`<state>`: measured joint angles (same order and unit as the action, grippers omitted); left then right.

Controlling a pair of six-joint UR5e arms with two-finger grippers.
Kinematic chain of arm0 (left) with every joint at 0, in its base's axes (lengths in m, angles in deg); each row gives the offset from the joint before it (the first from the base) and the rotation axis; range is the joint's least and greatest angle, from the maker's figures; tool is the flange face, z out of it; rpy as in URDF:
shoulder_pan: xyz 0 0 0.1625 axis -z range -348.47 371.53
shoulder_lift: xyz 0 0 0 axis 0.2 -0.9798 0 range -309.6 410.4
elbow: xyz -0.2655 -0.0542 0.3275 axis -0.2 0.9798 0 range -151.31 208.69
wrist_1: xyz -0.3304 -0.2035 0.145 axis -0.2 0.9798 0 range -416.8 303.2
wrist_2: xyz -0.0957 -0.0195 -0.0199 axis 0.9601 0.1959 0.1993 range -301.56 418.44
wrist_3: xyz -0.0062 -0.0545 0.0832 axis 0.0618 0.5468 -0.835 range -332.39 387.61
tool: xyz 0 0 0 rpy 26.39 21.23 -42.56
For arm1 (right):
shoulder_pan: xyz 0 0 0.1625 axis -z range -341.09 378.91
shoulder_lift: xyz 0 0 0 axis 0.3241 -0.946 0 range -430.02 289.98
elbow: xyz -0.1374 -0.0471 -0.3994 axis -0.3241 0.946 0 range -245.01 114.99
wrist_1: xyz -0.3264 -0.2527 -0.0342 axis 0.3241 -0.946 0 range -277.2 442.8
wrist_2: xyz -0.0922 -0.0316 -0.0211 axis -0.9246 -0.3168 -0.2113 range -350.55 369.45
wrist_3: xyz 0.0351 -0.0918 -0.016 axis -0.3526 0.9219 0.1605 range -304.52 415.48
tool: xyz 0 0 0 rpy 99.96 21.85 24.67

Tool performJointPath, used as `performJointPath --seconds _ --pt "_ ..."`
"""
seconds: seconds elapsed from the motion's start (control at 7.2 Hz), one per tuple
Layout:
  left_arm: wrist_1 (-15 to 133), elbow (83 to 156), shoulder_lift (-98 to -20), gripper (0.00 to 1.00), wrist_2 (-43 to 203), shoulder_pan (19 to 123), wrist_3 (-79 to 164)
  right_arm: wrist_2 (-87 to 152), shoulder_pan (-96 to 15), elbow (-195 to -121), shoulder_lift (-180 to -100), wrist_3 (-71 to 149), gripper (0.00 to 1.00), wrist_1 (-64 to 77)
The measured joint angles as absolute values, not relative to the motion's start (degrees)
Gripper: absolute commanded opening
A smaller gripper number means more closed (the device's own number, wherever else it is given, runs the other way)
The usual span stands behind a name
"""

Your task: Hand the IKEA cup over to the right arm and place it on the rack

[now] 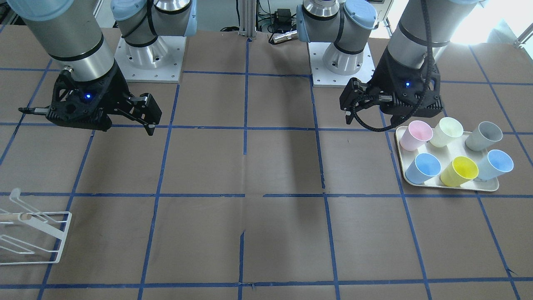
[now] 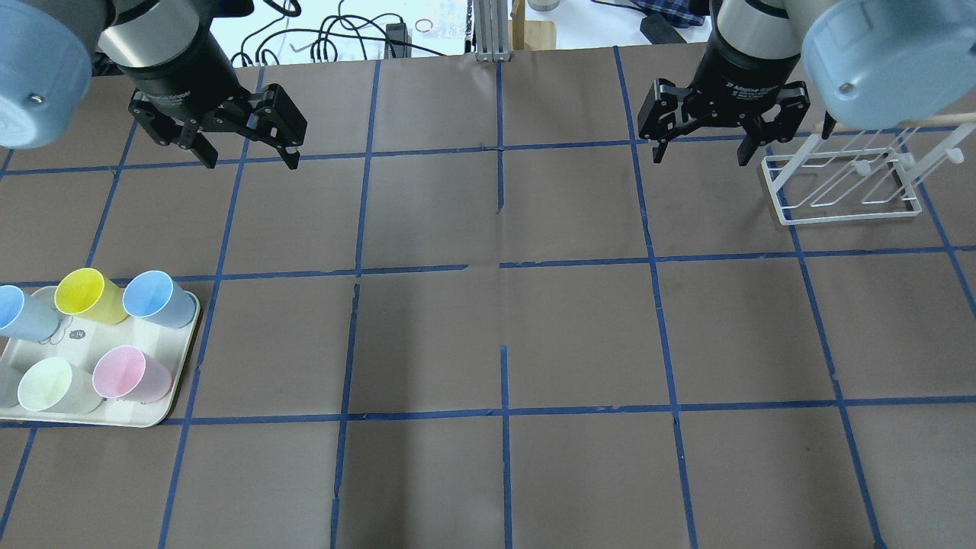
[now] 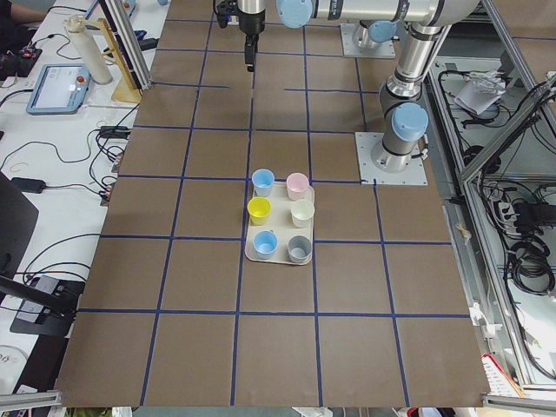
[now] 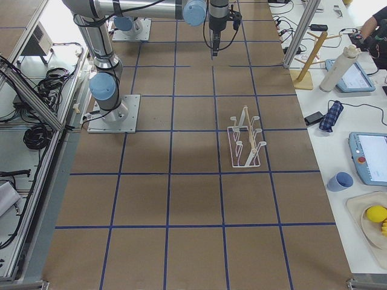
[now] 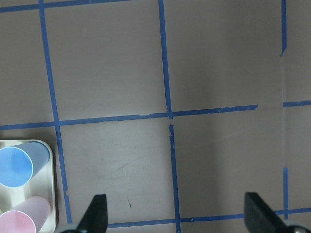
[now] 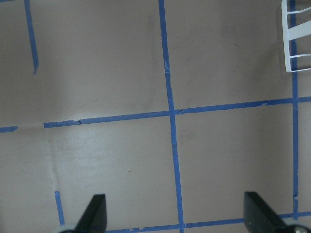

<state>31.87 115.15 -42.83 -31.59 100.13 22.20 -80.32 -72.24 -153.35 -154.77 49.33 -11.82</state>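
Observation:
Two pale blue IKEA cups (image 2: 158, 298) (image 2: 21, 314) stand upright on a cream tray (image 2: 179, 366) at the table's left; they also show in the front view (image 1: 423, 168) (image 1: 498, 164). My left gripper (image 2: 252, 160) hangs open and empty above the table, beyond the tray; its wrist view shows one blue cup (image 5: 17, 166) at the lower left. My right gripper (image 2: 700, 156) is open and empty, just left of the white wire rack (image 2: 846, 187). The rack's corner shows in the right wrist view (image 6: 296, 43). The rack holds nothing.
The tray also holds a yellow cup (image 2: 88, 294), a pink cup (image 2: 130, 374), a pale green cup (image 2: 53, 385) and a grey cup (image 1: 484, 135). The brown table top bears a grid of blue tape (image 2: 502, 263). Cables lie beyond the far edge.

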Motion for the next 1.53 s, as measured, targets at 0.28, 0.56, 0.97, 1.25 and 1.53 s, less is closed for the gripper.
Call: performJointPath --seconds 0.28,0.56,0.97,1.25,1.53 --pt "31.9 115.4 -42.8 1.0 -31.3 99.8 21.9 -80.4 -72.2 -153.1 -154.6 49.9 1.0 -11.9" --pt "32.4 115.6 -42.7 1.0 -31.2 99.3 19.8 -80.4 -72.2 -153.0 -154.6 50.4 1.0 -11.7" --pt "32.8 116.2 -43.2 1.0 -31.3 97.4 16.9 -80.4 -72.2 -153.0 -154.7 50.5 1.0 -11.4" --pt "32.4 117.2 -43.6 1.0 -30.9 93.2 11.4 -80.4 -72.2 -153.0 -154.7 50.5 1.0 -11.3" --pt "32.2 118.0 -44.3 1.0 -29.7 87.7 3.0 -80.5 -72.2 -153.0 -154.8 50.5 1.0 -11.3"
